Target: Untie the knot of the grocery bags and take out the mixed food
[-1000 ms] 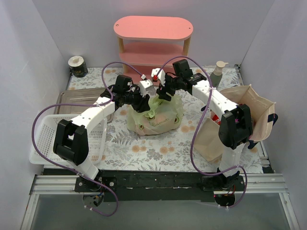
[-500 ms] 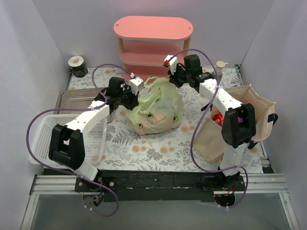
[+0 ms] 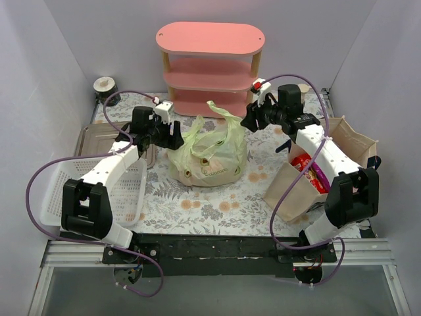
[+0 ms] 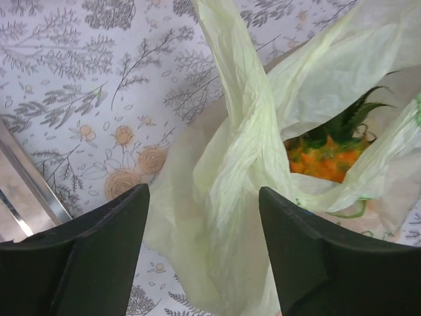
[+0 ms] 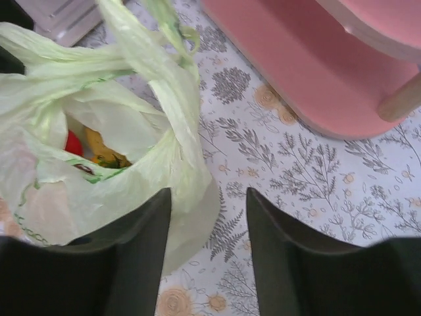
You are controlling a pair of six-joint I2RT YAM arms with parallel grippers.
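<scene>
The pale yellow-green plastic bag (image 3: 209, 157) sits mid-table with its mouth open. Its handle loops (image 3: 220, 113) stand up loose, and no tied knot shows. My left gripper (image 3: 173, 135) is open and empty just left of the bag. In the left wrist view (image 4: 202, 194) it hangs over the bag's side, with a pineapple (image 4: 329, 150) showing inside. My right gripper (image 3: 248, 122) is open and empty at the bag's upper right. In the right wrist view (image 5: 208, 194) it is above the bag's edge (image 5: 187, 191), and red fruit (image 5: 74, 143) shows inside. The beige tote (image 3: 342, 148) on the right holds red packets (image 3: 306, 162).
A white mesh basket (image 3: 58, 191) is at the left edge, with a metal tray (image 3: 99, 135) behind it. A pink shelf (image 3: 210, 62) stands at the back, also seen in the right wrist view (image 5: 296, 59). A dark can (image 3: 103, 87) is in the far left corner.
Both grippers have drawn apart from the bag's top, the left going left and the right going right. The handle loops have come apart and the bag's mouth has opened.
</scene>
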